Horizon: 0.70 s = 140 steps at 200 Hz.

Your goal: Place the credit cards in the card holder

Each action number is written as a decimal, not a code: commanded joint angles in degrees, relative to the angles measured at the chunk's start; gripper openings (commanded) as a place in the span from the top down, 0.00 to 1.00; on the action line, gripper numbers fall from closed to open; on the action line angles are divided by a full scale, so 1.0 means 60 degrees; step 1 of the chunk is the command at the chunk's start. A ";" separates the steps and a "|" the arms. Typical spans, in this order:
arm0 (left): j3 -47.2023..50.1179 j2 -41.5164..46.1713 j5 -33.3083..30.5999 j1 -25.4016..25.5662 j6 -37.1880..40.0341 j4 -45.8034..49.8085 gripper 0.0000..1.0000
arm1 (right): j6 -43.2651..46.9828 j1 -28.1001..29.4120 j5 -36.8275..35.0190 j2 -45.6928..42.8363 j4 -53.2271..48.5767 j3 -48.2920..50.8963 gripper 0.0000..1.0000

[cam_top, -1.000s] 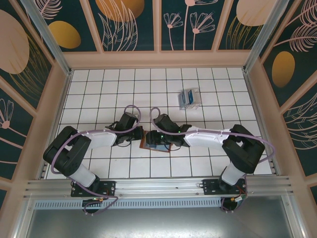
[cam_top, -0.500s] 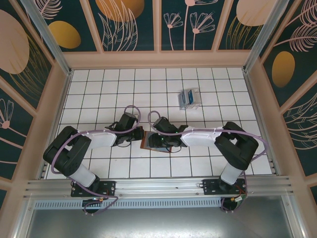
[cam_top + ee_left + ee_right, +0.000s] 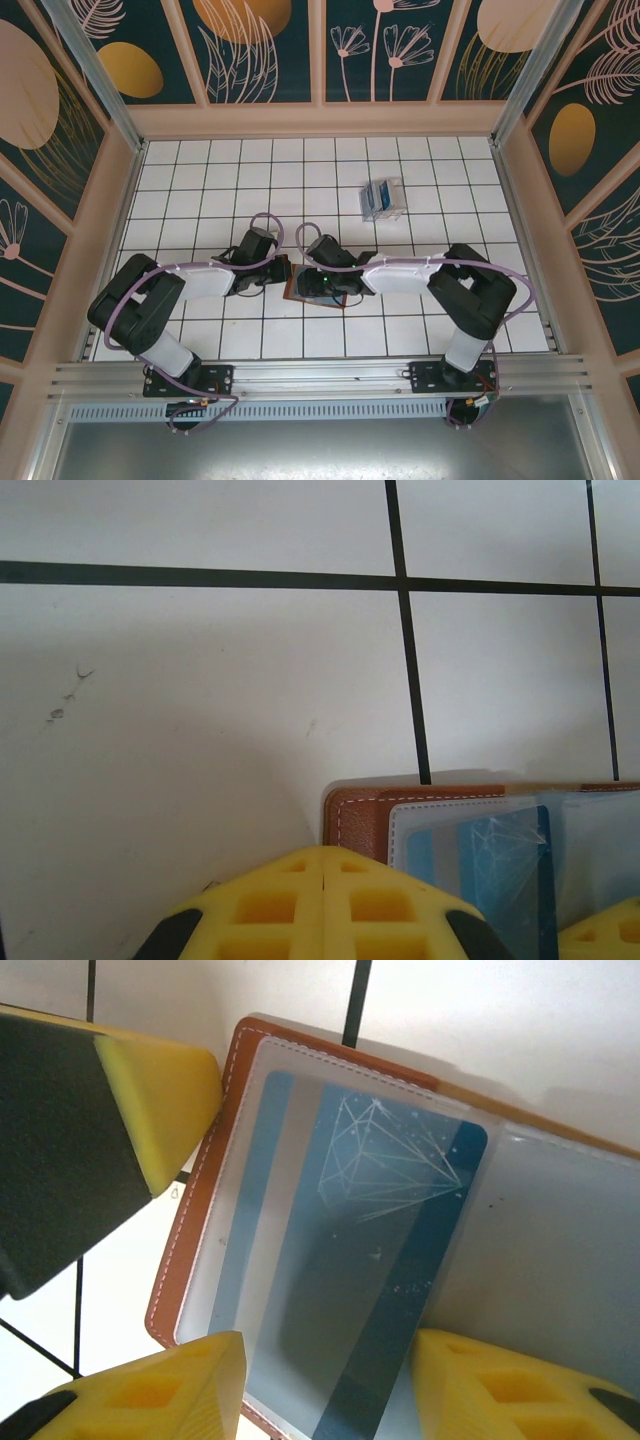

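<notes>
The card holder [image 3: 300, 291] lies open on the tiled floor between both arms, brown leather with white stitching [image 3: 190, 1240] and a clear sleeve. A blue credit card [image 3: 390, 1220] with a light line drawing lies tilted in that sleeve, also seen as the card [image 3: 495, 855] in the left wrist view. My right gripper [image 3: 330, 1400] is open, its yellow fingers [image 3: 160, 1390] standing on either side of the card's near end. My left gripper [image 3: 322, 855] is shut, its tip resting at the holder's left corner [image 3: 360, 815].
A clear plastic box [image 3: 382, 198] with more blue cards stands further back on the right. The enclosure's walls [image 3: 110, 230] ring the white tiled floor. Both grippers crowd together at the holder.
The right arm has folded in, its elbow shifting left, while its gripper stays over the holder. The left arm and the holder have not moved.
</notes>
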<state>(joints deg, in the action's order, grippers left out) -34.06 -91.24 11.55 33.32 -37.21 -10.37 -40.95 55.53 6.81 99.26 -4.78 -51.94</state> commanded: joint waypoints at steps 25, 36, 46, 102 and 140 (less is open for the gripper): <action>0.0360 -0.0144 0.0317 0.0049 -0.0249 0.0374 1.00 | 0.0156 0.0324 0.0064 0.0592 0.0113 -0.0682 0.52; 0.0345 -0.0170 0.0373 0.0052 -0.0265 0.0396 1.00 | 0.0174 0.0340 0.0030 0.0660 0.0057 -0.0816 0.52; 0.0391 -0.0170 0.0415 0.0056 -0.0302 0.0361 1.00 | 0.0149 0.0360 0.0115 0.0683 0.0111 -0.0852 0.52; 0.0461 -0.0357 0.0573 0.0053 -0.0358 0.0206 1.00 | 0.0176 0.0495 0.0184 -0.0240 0.0745 -0.0202 0.55; 0.0315 -0.0246 0.0550 0.0028 -0.0229 0.0404 1.00 | 0.0707 0.0472 -0.0788 -0.1350 -0.0246 0.0377 0.53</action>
<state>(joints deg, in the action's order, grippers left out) -33.04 -91.48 12.51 32.99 -38.87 -13.06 -39.59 58.02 6.24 97.27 -5.02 -51.94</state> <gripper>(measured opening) 0.066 0.460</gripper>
